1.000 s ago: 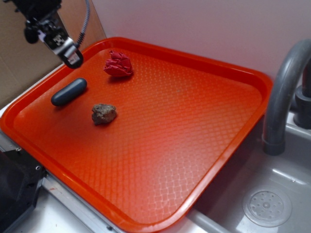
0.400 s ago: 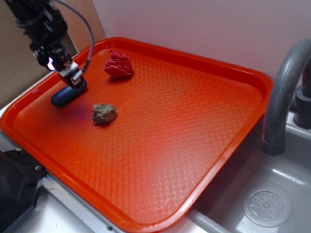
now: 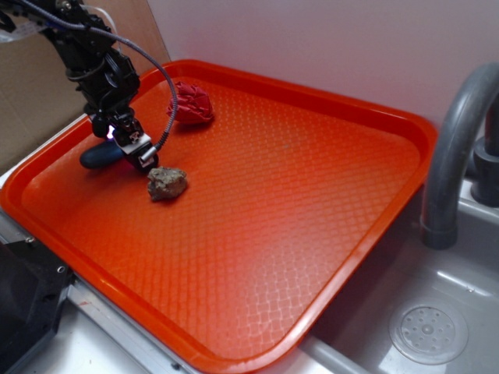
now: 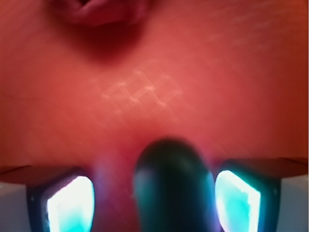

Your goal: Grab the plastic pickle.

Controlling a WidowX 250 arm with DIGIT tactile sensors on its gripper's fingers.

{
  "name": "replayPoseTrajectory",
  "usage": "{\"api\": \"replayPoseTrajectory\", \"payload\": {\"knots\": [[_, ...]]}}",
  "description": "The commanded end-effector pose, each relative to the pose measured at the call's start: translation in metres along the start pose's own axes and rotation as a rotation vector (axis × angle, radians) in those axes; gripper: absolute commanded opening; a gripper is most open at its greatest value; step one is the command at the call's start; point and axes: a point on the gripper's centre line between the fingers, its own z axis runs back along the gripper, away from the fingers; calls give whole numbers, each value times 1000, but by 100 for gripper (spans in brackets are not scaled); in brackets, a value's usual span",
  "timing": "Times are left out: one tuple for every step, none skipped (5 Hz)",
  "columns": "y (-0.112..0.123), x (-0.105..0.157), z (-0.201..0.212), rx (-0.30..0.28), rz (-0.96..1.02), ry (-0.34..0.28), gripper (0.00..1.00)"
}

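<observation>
The hand (image 4: 154, 193) is open, down on the tray (image 3: 312, 234), straddling the pickle (image 4: 174, 188) between its fingers (image 4: 70, 203). Grasping step: I judge closing comes next.

The black arm (image 3: 86, 47) reaches in from the upper left corner over the tray's (image 3: 374, 117) left rim and bends down steeply toward the tray floor. A grey cable loops from the arm past the wrist. The gripper (image 3: 134, 148) points downward, low at the tray floor. In the wrist view its two fingers (image 4: 67, 203) stand apart, one on each side of the pickle (image 4: 171, 188), with a clear gap showing only on the left side.
</observation>
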Motion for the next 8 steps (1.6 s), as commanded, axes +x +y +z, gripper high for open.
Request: {"api": "replayPoseTrajectory", "payload": {"knots": [[-5, -9, 11, -45, -67, -64, 0], [-5, -8, 20, -60, -88, -51, 0], [-25, 6, 46, 176, 91, 23, 0], [-62, 25, 92, 279, 181, -18, 0], [-96, 40, 140, 339, 230, -58, 0], [-119, 42, 167, 307, 219, -106, 0], [-119, 42, 171, 171, 227, -129, 0], [-113, 44, 166, 95, 193, -111, 0]]}}
